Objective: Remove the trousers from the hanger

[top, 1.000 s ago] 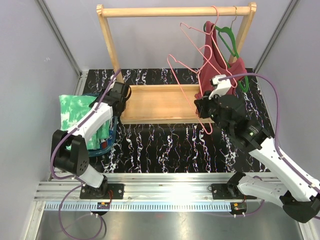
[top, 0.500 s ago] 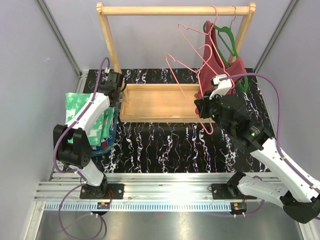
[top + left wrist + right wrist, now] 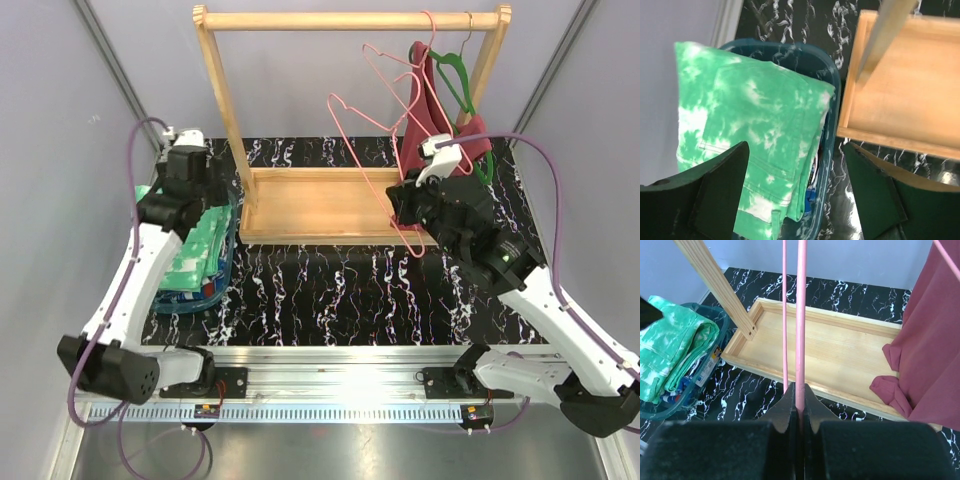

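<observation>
surface: black marbled table | grey walls | left hand spread | right hand pinching pink hanger

Bright, even light with soft shadows; wrist views blur up close

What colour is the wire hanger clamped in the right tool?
The thin wire hanger is pink, clearest in the right wrist view.

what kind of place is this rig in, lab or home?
Likely a lab test cell: plain grey panel walls, an aluminium rail at the near edge, and a small wooden clothes rack staged on a marbled tabletop.
</observation>
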You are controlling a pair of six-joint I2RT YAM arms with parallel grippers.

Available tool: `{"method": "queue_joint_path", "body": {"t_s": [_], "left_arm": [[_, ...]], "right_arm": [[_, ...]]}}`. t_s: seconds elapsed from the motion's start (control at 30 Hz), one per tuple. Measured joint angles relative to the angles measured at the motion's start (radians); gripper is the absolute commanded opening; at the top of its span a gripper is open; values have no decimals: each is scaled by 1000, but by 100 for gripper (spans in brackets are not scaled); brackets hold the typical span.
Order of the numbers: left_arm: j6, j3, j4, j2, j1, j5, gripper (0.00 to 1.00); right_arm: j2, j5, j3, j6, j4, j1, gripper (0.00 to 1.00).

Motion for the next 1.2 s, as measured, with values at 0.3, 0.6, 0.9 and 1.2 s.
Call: {"method": "queue_joint_path", "body": {"t_s": [0.3,0.6,0.9,1.2], "left_arm": [[-312,-245,185,-24,264,108,99],[-517,-449,399,150,340,218,99],[-587,-431,302,19,349,248,99],[-417,-191,97,-316,336,260,99]], "right_arm": [[80,-29,131,-83,-1,-1,0],[230,47,369,-177,-30,-1,0],[483,150,623,-192,-126,-24,0],[655,169,843,-164,-215,-108,0]]}}
